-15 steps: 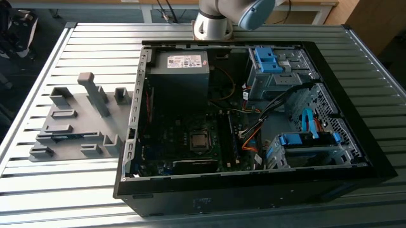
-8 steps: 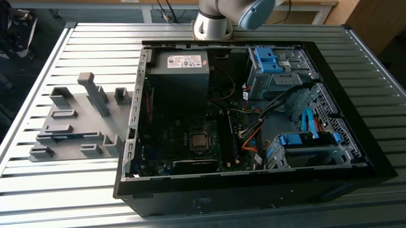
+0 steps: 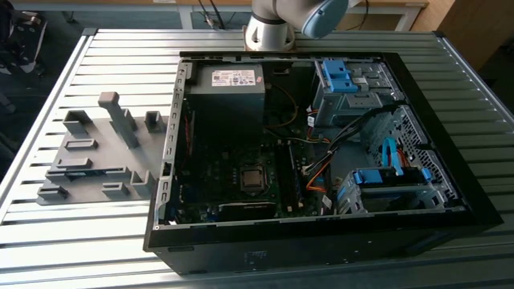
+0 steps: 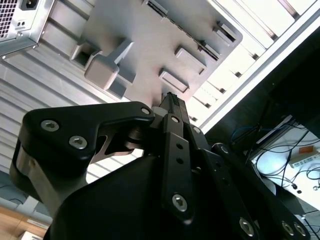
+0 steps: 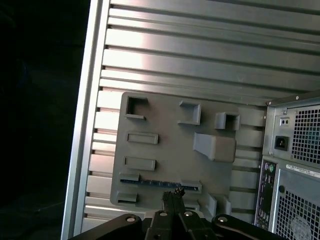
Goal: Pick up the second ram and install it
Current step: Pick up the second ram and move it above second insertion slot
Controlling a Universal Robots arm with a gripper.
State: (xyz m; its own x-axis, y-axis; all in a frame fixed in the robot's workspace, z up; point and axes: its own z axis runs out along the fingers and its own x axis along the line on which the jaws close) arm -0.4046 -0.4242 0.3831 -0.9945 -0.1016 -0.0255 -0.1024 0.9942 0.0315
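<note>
Exterior view: arm (image 3: pixel 269 30) leaves shot at 12 o'clock, second ram (image 3: pixel 83 174) lying in holder tray (image 3: pixel 105 150) at the case's (image 3: pixel 321 241) 9 o'clock; second wrist view: gripper (image 4: pixel 170 97) pressed together, empty, pointing down above tray; first wrist view: gripper (image 5: pixel 173 192) near ram (image 5: pixel 152 183), shut. Judged approach step, and a grasp calls for spread fingers aligned along the stick.
</note>
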